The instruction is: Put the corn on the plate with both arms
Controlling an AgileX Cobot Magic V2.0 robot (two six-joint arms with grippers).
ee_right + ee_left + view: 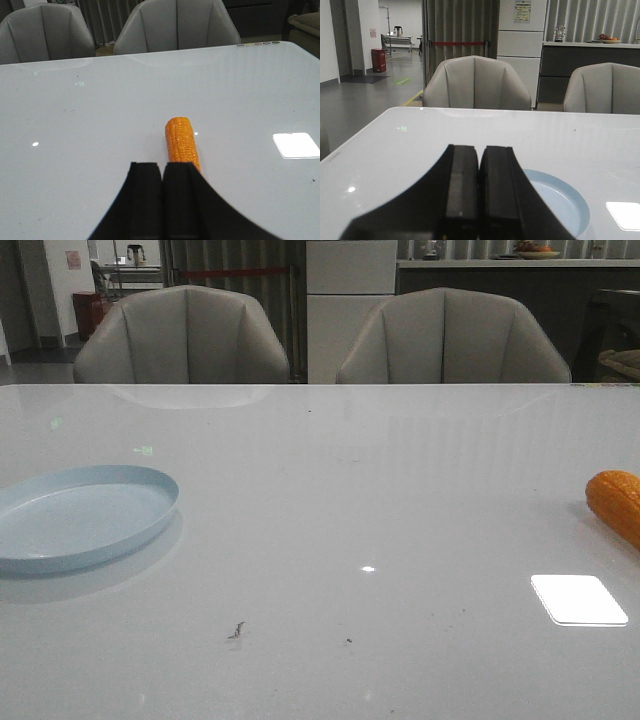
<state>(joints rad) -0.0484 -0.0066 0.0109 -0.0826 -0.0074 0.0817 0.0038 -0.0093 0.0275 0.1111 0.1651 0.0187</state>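
Observation:
The orange-yellow corn [616,502] lies on the white table at the far right edge of the front view, partly cut off. In the right wrist view the corn [181,141] lies lengthwise just beyond my right gripper [162,166], whose jaws are shut with nothing between them. The pale blue plate [80,515] sits at the left of the table, with nothing on it. In the left wrist view the plate [560,205] shows beside and partly behind my left gripper [480,148], which is shut on nothing. Neither gripper appears in the front view.
Two grey chairs [185,335] stand behind the table's far edge. A bright window reflection [578,598] lies on the tabletop near the corn. A few small dark specks [237,630] mark the table's front middle.

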